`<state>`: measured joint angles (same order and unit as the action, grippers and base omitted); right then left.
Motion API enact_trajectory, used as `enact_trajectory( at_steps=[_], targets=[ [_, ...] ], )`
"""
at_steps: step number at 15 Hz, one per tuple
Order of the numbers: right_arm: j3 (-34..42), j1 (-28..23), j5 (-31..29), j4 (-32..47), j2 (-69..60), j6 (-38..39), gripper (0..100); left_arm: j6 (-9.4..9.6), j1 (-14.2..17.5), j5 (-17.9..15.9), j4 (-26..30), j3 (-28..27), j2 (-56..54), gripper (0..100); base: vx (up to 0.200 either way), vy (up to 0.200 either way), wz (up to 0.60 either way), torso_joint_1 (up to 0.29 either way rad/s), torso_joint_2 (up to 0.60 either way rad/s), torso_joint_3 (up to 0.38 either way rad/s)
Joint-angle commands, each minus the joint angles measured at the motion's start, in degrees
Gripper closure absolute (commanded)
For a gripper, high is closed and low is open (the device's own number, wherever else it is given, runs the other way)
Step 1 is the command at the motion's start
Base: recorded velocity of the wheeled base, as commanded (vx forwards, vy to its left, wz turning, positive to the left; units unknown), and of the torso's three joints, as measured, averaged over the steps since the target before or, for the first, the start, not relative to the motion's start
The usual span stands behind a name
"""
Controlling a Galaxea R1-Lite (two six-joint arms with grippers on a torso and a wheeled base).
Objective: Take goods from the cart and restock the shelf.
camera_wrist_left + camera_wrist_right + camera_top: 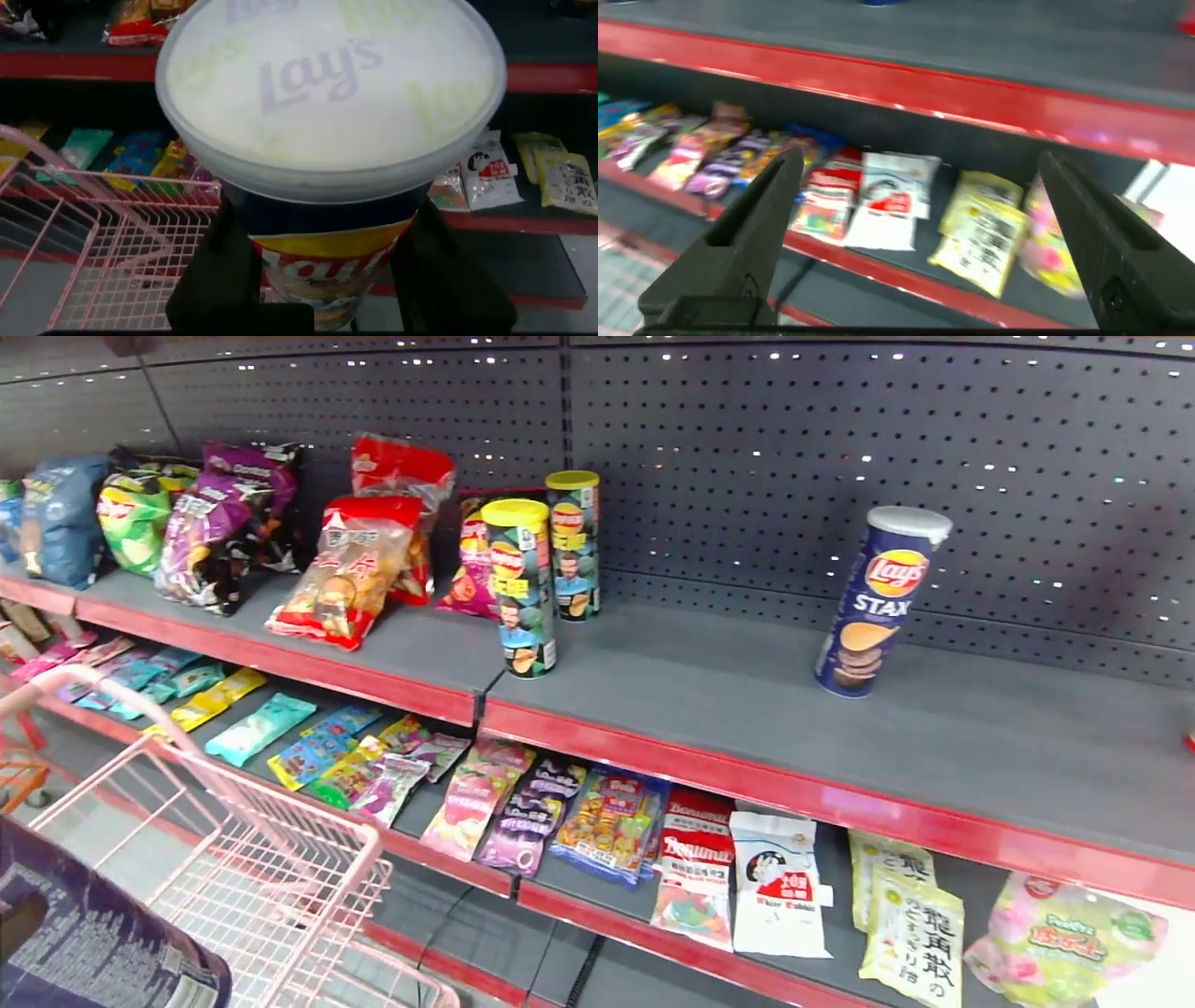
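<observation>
A dark grey perforated metal back wall (840, 448) stands behind everything. Small white points of light glint across its rows of holes.

The shelf (709, 709) is flat grey with a glossy red front edge. Behind it the pegboard (840, 448) is dark grey, dotted with rows of holes. At three o'clock on the shelf, the standing can (878, 602) is navy with a white lid and a red-and-yellow logo. Near the middle, the yellow-lidded can (518, 588) shows teal-and-yellow print. Toward nine o'clock come red bags (350, 569), a purple bag (219, 537) and a green bag (135, 518). The cart (280, 877) is pink wire mesh. The left claw (327, 271) is black. The held can (327, 93) has a frosted white lid with pale lilac lettering, and a navy body with a yellow band. The right claw (920, 187) is black.
</observation>
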<state>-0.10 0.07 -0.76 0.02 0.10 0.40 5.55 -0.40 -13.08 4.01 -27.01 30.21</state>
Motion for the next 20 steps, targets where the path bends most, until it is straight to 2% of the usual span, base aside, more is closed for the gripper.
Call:
enact_trajectory(
  at_steps=[1, 4, 7, 9, 14, 20],
  targets=[
    [0.01, 0.01, -0.04, -0.02, 0.08, -0.05, 0, 0.52, 0.14, 0.86, 0.03, -0.06, 0.38, 100, 0.000, 0.000, -0.60, 0.002, 0.01, 0.002],
    [0.01, 0.01, -0.04, 0.06, 0.08, -0.05, 0, 0.61, 0.14, 1.13, -0.06, -0.06, -0.59, 100, 0.000, 0.000, -0.60, 0.002, 0.00, 0.001],
    [0.01, 0.01, 0.05, -0.02, 0.08, -0.05, 0, 1.57, 0.14, 1.13, -0.06, -0.32, -1.38, 100, 0.000, 0.000, 0.00, 0.000, 0.00, 0.000],
    [0.01, 0.01, 0.05, -0.02, 0.08, -0.05, 0, 1.57, 0.14, 1.13, -0.06, -0.32, -1.64, 100, 0.000, 0.000, 0.00, 0.025, 0.00, 0.001],
    [0.01, 0.01, 0.05, 0.06, 0.08, -0.05, 0, 1.66, 0.23, 1.13, -0.06, -0.32, -2.26, 100, 0.200, 0.000, 0.00, -0.004, 0.00, 0.004],
    [0.01, 0.19, 0.32, 0.06, 0.17, -0.75, 0, 1.84, -0.04, 0.60, 0.12, 1.44, -6.04, 100, 0.000, 0.000, 0.00, 0.000, 0.00, 0.000]
  ],
)
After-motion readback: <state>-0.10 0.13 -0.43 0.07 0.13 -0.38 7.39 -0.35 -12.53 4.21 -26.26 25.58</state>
